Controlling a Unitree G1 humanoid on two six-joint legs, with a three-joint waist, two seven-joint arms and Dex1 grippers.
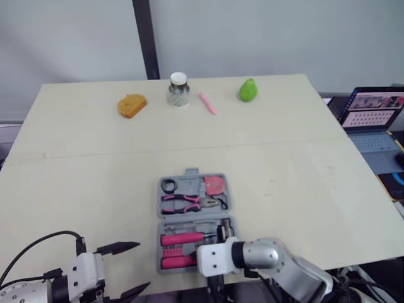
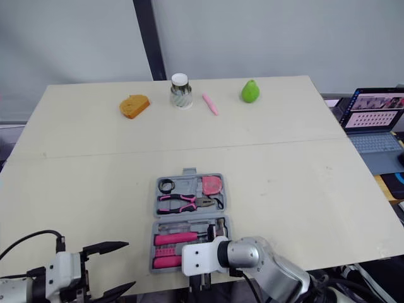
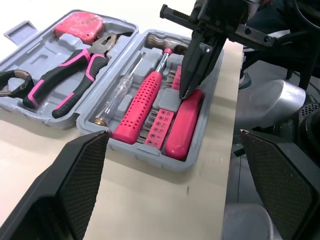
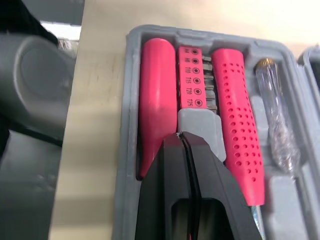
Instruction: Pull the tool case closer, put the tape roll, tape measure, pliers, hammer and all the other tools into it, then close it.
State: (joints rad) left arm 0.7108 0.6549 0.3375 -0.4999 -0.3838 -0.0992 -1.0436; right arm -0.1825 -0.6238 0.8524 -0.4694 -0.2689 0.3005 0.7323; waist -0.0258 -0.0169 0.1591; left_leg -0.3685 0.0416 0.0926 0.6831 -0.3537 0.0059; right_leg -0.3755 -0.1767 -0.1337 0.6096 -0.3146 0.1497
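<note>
1. R gripper: black fingers pinched tight, tips at grey bit holder in open grey plastic tool case.
2. L gripper: fingers spread wide, empty, left of case.
3. Case hugs near edge of beige table; lots of room beyond.
4. Inside: 1 pink-handled pliers, 1 pink tape measure, 1 black tape roll, 1 pink-grip hammer.

My table bears the open tool case near me. Far side: orange object, jar, pink pen, green pear.
</note>
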